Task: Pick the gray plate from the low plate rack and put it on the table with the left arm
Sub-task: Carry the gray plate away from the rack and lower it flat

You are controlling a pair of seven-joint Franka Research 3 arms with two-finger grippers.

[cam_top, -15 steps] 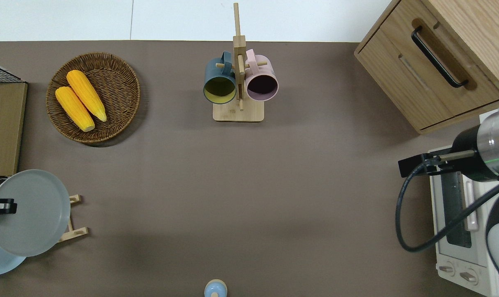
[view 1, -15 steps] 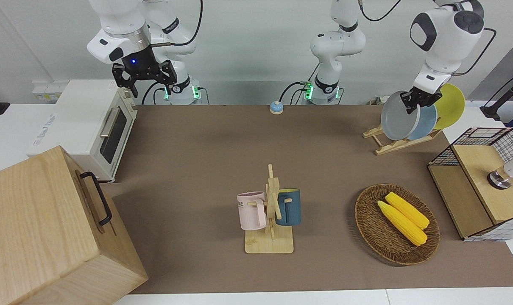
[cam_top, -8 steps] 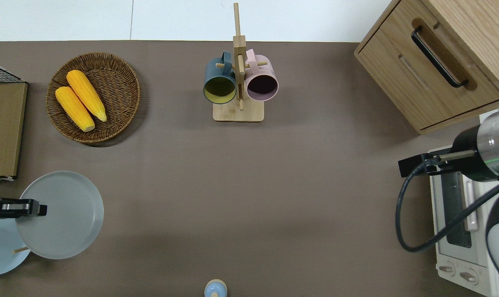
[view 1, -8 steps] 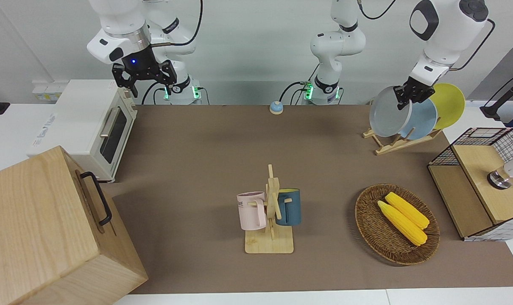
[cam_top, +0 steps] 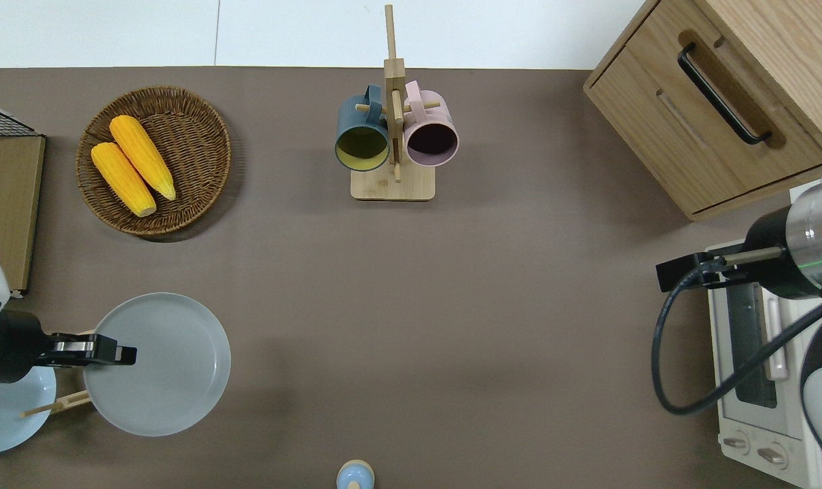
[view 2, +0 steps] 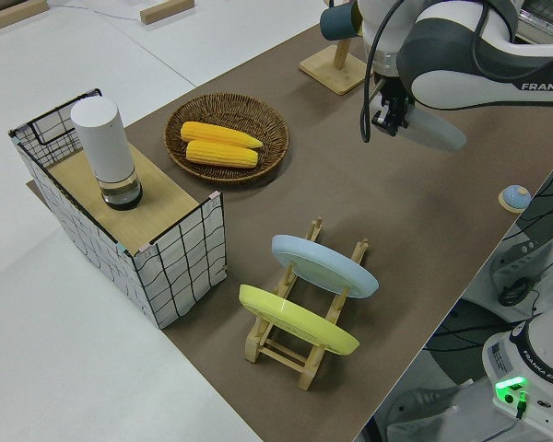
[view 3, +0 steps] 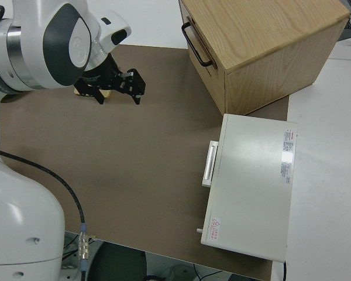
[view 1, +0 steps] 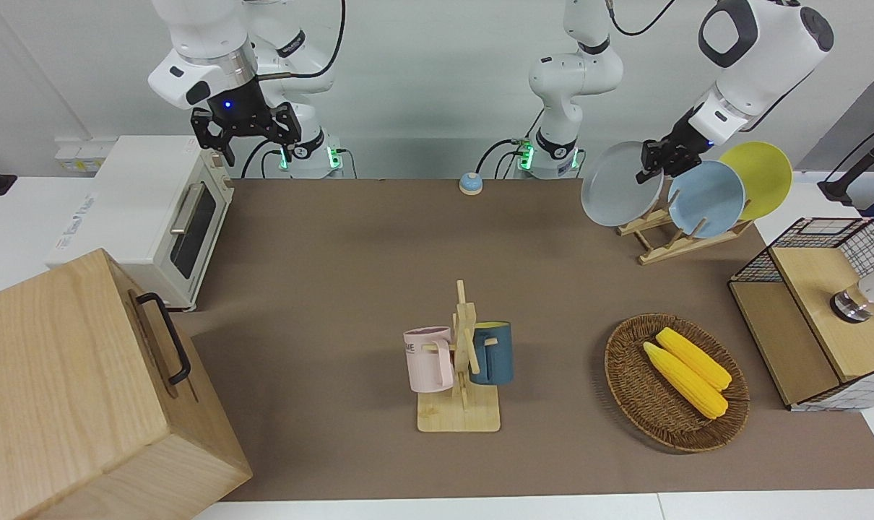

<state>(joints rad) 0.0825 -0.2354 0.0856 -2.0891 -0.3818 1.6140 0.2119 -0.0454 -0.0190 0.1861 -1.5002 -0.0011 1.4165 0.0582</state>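
Observation:
My left gripper (view 1: pixel 652 160) is shut on the rim of the gray plate (view 1: pixel 617 186) and holds it tilted in the air. In the overhead view the left gripper (cam_top: pixel 120 354) and the plate (cam_top: pixel 170 370) are over the bare table (cam_top: pixel 452 305), just beside the low plate rack (cam_top: pixel 71 402) toward the left arm's end. The rack (view 1: pixel 679 245) holds a light blue plate (view 1: pixel 708 198) and a yellow plate (view 1: pixel 762 170). The left side view shows the left gripper (view 2: pixel 391 120) and part of the gray plate (view 2: pixel 441 131). The right arm is parked, its gripper (view 1: pixel 248 135) open.
A wooden mug stand (view 1: pixel 462 361) with two mugs stands mid-table. A wicker basket (view 1: pixel 625 390) with corn and a wire crate (view 1: pixel 812 310) lie toward the left arm's end. A toaster oven (view 1: pixel 155 217), a wooden cabinet (view 1: pixel 83 390) and a small bell (view 1: pixel 470 183) are also here.
My left gripper has carried the gray plate out of the rack and toward the middle of the table. The right arm has not moved.

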